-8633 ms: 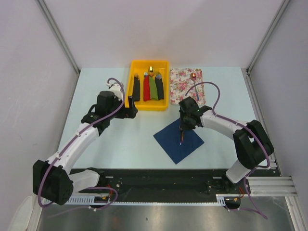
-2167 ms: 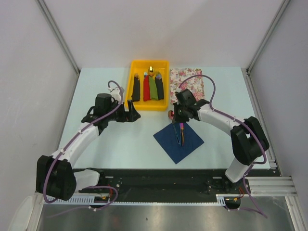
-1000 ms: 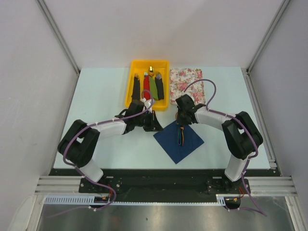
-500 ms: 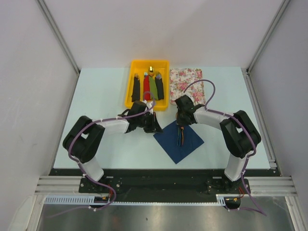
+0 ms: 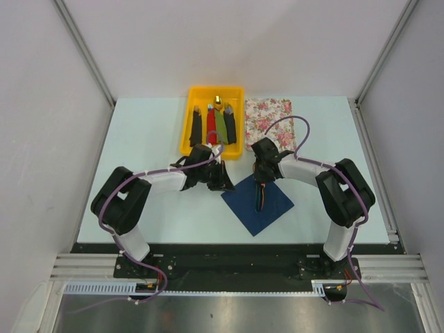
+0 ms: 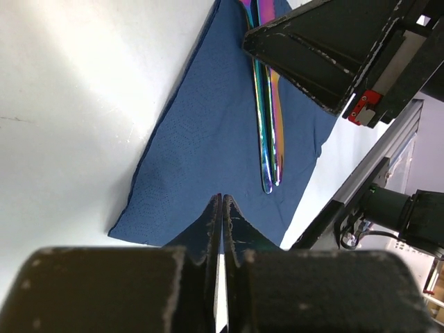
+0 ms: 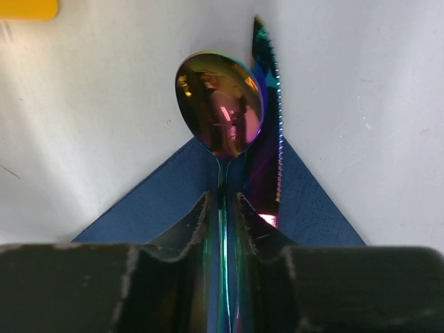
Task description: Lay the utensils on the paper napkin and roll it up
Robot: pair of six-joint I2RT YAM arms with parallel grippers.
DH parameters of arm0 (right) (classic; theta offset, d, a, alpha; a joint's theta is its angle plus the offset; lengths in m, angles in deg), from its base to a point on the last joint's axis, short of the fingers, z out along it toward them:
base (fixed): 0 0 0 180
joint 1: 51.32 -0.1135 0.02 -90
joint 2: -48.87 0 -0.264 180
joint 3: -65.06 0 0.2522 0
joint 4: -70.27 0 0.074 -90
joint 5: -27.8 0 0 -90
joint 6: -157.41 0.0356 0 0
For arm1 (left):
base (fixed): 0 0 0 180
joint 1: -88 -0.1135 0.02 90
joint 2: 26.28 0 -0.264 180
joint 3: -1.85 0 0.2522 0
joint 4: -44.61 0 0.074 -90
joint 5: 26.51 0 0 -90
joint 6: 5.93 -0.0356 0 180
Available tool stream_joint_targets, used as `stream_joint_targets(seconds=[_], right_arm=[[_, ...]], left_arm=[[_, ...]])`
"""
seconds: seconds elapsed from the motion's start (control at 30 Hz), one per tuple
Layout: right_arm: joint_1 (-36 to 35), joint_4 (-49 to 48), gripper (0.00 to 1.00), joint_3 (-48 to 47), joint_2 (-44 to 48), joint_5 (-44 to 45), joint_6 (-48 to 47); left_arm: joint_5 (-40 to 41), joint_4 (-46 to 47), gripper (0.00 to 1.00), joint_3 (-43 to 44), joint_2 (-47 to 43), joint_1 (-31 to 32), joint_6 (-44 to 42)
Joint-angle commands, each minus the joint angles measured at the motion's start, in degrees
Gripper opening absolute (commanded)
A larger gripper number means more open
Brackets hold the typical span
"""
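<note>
1. Left arm reaches in low across the table (image 5: pixel 139 139) towards the centre. The left gripper (image 6: pixel 222 201) is fully closed, fingers pressed flat together.
2. Its tips sit right at the left corner of the paper napkin (image 6: pixel 208 139). No paper is caught between them.
3. Yellow tray (image 5: pixel 216 91) sits behind that gripper, at the far side of the table. It holds narrow black, red and green bundles (image 5: pixel 215 127) side by side. Neither arm touches it.
4. The napkin lies flat on the table in front of the tray, turned like a diamond, one corner pointing towards the tray.
5. The utensils (image 6: pixel 269 125) lie on the napkin side by side, handles touching, running along the diagonal from the far corner towards the near one.
6. The spoon (image 7: pixel 219 103) has its bowl sticking out past the far napkin corner, over bare table. The serrated knife (image 7: pixel 267 104) is just to its right in the wrist view, with its tip also beyond the corner.
7. Right gripper (image 7: pixel 222 208) is down over the far end of the napkin. Its jaws are slightly apart and straddle the spoon handle, with a thin gap on each side, so they are not clamping it.
8. Floral mat (image 5: pixel 270 118) sits right of the tray, behind the right gripper, with nothing on it.
</note>
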State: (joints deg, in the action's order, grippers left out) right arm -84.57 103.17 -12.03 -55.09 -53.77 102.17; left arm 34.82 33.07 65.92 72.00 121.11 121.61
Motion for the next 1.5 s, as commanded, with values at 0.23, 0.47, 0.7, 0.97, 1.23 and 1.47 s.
stream_joint_targets(seconds=[0.23, 0.47, 0.7, 0.97, 1.23, 1.47], right_arm=[[-0.7, 3.3, 0.34, -5.2, 8.2, -2.3, -4.4], [2.8, -0.1, 0.52, -1.3, 20.1, -14.0, -14.0], [14.2, 0.5, 0.97, 4.9, 24.8, -42.1, -24.9], [21.7, 8.5, 0.94, 5.5, 16.6, -60.4, -29.6], [25.9, 14.6, 0.91, 5.6, 11.7, -63.1, -34.0], [30.2, 16.7, 0.89, 5.5, 11.1, -64.6, -34.7]], left_arm=[[1.2, 1.9, 0.34, 1.3, -12.2, 0.3, -6.1], [4.4, -1.2, 0.69, -3.9, -30.0, 0.7, -30.3], [-4.6, -11.2, 0.88, -4.7, -35.6, 5.6, -54.8], [1.0, -10.4, 0.62, -7.2, -26.6, 22.1, -75.9], [1.7, -6.1, 0.41, -4.8, -11.6, 30.2, -81.7], [1.3, -4.4, 0.39, -2.0, -5.0, 31.2, -83.4]])
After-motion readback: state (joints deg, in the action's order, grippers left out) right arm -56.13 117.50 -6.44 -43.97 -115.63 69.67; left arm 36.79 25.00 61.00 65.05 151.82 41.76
